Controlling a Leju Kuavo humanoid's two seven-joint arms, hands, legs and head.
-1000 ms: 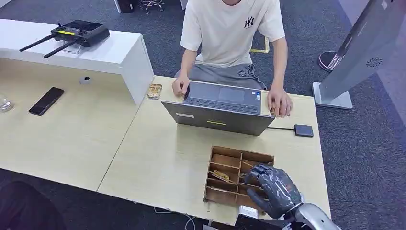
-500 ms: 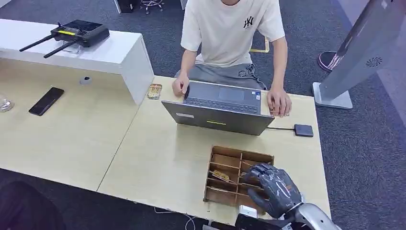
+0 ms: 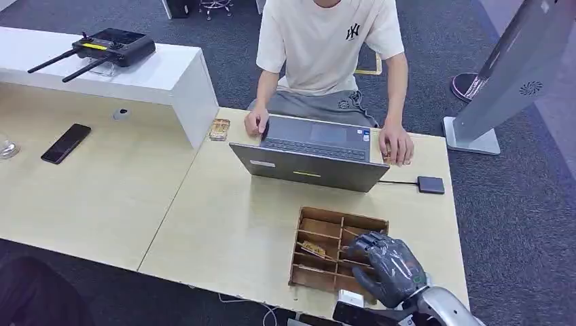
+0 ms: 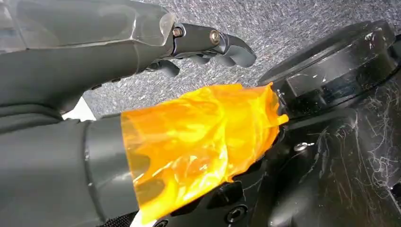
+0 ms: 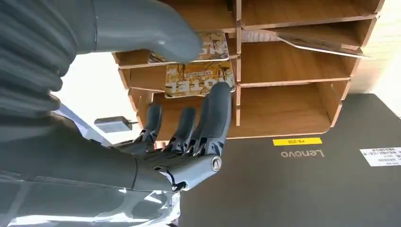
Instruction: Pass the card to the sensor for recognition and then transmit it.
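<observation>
The right hand (image 3: 389, 267) covered the near right corner of the tray (image 3: 319, 227). In the right wrist view its thumb (image 5: 156, 28) hid part of one card (image 5: 208, 47) — print on the other card (image 5: 198, 78) ran upside down, partly readable.

The person (image 3: 326, 47) was cut off at the top edge.

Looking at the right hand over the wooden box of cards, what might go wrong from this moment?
1. In the right wrist view, two cards overlap in adjoining slots; the right hand may catch both.
2. The wooden organizer stands loose near the table edge, so a push might slide it.
3. The laptop stands just beyond the organizer; a lifted card could hit its lid.
</observation>
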